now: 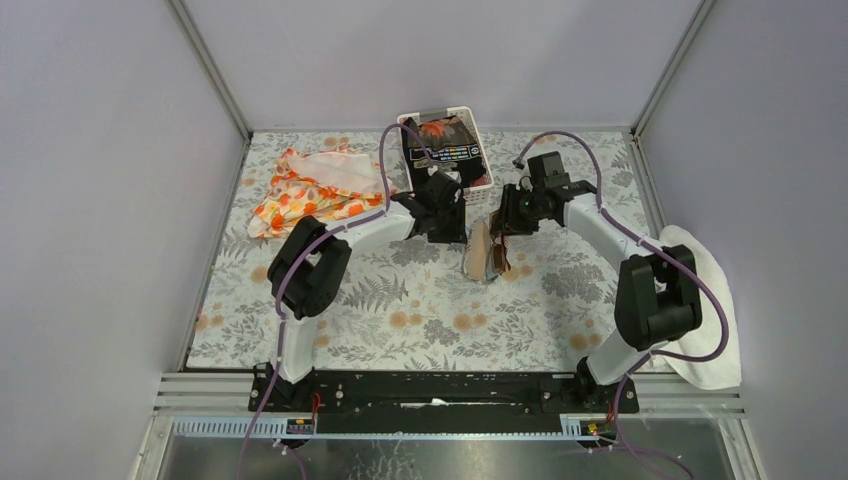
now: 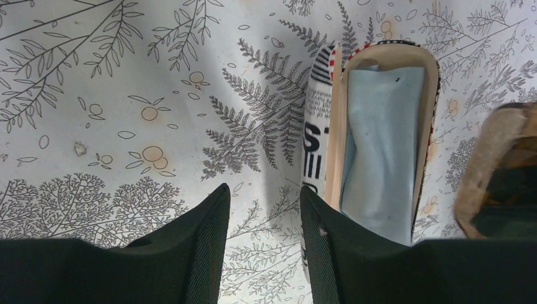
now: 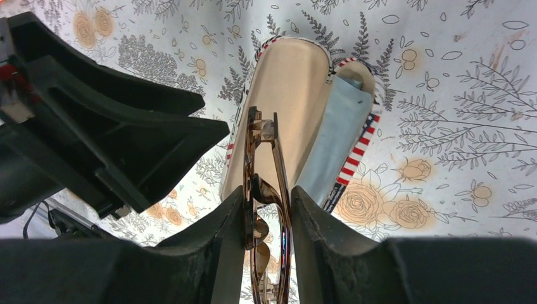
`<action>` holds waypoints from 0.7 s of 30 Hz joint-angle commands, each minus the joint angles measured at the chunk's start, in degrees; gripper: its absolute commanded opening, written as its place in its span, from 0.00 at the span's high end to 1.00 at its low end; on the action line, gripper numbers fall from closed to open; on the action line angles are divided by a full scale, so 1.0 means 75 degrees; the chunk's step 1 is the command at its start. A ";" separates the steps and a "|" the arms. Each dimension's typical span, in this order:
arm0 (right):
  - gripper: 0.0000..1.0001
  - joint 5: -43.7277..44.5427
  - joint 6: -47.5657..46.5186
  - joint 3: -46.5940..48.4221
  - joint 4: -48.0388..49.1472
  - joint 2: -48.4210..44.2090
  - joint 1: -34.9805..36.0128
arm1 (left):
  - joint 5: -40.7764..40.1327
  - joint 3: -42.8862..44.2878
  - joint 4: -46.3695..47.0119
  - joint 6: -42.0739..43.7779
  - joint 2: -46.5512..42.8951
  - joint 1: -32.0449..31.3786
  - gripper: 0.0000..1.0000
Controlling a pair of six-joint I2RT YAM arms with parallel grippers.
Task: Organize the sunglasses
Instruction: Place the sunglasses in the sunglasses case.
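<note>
The sunglasses [image 3: 261,130], folded, with a thin brown frame and tinted lenses, stand on edge between my right gripper's [image 3: 267,193] fingers, which are shut on them. They hang just above the open tan case [image 3: 291,95], which lies on the floral tablecloth with a light blue cloth [image 3: 335,126] in it. In the top view the sunglasses [image 1: 499,258] sit at the case's [image 1: 478,255] right side, below my right gripper [image 1: 505,225]. My left gripper [image 2: 265,193] is open, only tablecloth between its fingers. Its right finger lies against the case's printed side [image 2: 320,126], beside the cloth [image 2: 380,139].
A white basket [image 1: 485,150] with printed items stands at the back, behind both grippers. An orange flowered cloth [image 1: 315,190] lies at the back left. A white towel [image 1: 705,320] hangs over the table's right edge. The left arm's black gripper body [image 3: 107,139] fills the left of the right wrist view.
</note>
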 commanded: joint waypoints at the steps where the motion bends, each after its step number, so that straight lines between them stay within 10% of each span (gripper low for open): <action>1: 0.63 0.0235 0.0181 0.0050 0.0282 0.0350 0.0160 | 0.0105 0.0260 -0.0104 0.0200 0.0091 0.0044 0.50; 21: 0.59 0.1198 0.1963 -0.0402 0.0788 0.0593 0.0321 | 0.0408 -0.0008 0.0109 0.0101 -0.0023 0.0100 0.50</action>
